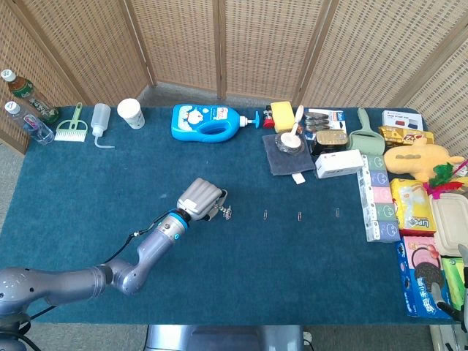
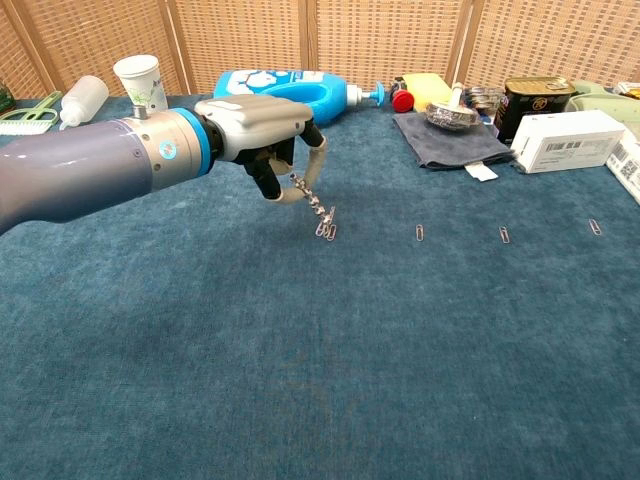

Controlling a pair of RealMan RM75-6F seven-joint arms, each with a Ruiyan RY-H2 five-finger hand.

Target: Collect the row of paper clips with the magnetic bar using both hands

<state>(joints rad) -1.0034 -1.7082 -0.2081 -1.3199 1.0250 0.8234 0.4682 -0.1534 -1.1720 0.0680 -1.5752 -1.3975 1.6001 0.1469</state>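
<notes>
My left hand [image 1: 201, 199] [image 2: 262, 125] grips a slim magnetic bar [image 2: 302, 192] that slants down to the right. A clump of picked-up paper clips [image 2: 326, 228] [image 1: 227, 213] hangs from the bar's tip, touching the blue cloth. Three loose paper clips lie in a row to its right: the nearest one [image 2: 421, 233] [image 1: 265, 215], a middle one [image 2: 505, 235] [image 1: 299, 216] and a far one [image 2: 595, 227] [image 1: 337, 213]. Only a grey sliver of my right hand [image 1: 459, 314] shows at the bottom right edge of the head view.
A blue detergent bottle [image 1: 208, 122], a paper cup [image 1: 131, 112] and a squeeze bottle [image 1: 101, 121] stand along the back. A grey cloth with a bowl [image 1: 287, 150], a white box [image 1: 338, 163] and snack packs [image 1: 417, 205] crowd the right side.
</notes>
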